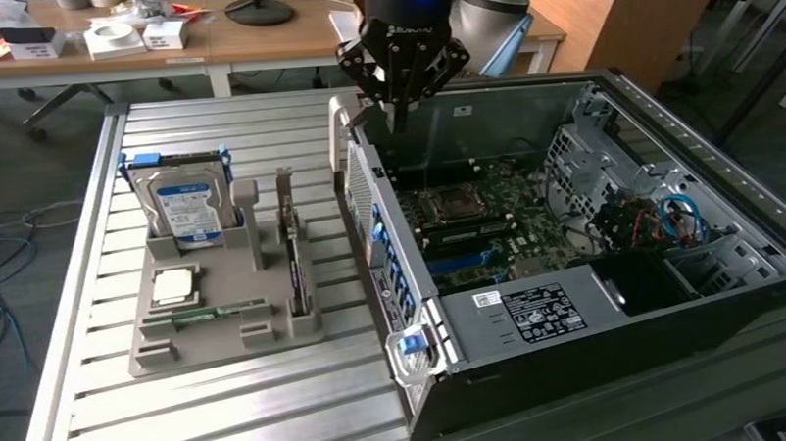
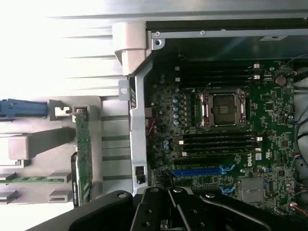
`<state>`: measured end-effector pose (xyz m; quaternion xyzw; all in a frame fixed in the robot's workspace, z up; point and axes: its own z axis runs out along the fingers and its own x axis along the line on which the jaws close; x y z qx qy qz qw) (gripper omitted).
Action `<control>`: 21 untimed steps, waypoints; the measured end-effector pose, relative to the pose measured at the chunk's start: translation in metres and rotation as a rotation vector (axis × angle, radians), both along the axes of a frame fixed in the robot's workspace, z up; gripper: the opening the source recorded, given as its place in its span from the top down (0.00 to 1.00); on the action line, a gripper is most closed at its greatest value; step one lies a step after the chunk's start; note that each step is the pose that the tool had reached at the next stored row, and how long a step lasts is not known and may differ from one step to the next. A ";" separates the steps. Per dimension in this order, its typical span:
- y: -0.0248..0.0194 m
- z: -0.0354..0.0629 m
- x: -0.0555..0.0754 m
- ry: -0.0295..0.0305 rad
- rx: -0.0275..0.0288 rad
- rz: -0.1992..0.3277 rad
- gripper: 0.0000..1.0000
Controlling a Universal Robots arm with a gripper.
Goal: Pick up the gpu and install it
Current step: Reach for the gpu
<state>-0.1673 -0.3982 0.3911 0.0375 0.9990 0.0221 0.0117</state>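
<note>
The gpu [image 1: 291, 246] stands on its edge in a slot of the grey holder tray [image 1: 189, 350], left of the open computer case [image 1: 540, 313]. The wrist view shows it as a thin green board [image 2: 84, 154] with its metal bracket end beside the case wall. My gripper [image 1: 392, 118] hangs above the case's rear corner, well behind the gpu and apart from it. It is shut with nothing between its fingers. Its dark fingers [image 2: 168, 211] show over the motherboard [image 2: 269, 125], near the blue card slot [image 2: 199, 171].
The holder tray also carries a hard drive [image 1: 184, 203], a processor chip [image 1: 173, 285] and a memory stick [image 1: 220, 311]. The case lies on a slatted metal table [image 1: 243, 412]. Cables [image 1: 674, 220] crowd the case's far side. A wooden desk [image 1: 269, 38] stands behind.
</note>
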 end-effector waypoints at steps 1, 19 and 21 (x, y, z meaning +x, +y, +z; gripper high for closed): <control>0.0001 -0.0001 -0.002 0.0001 0.0000 0.000 0.89; 0.0012 -0.0023 -0.036 0.0033 0.0000 0.000 0.89; 0.0012 -0.0026 -0.040 0.0038 0.0000 0.000 0.89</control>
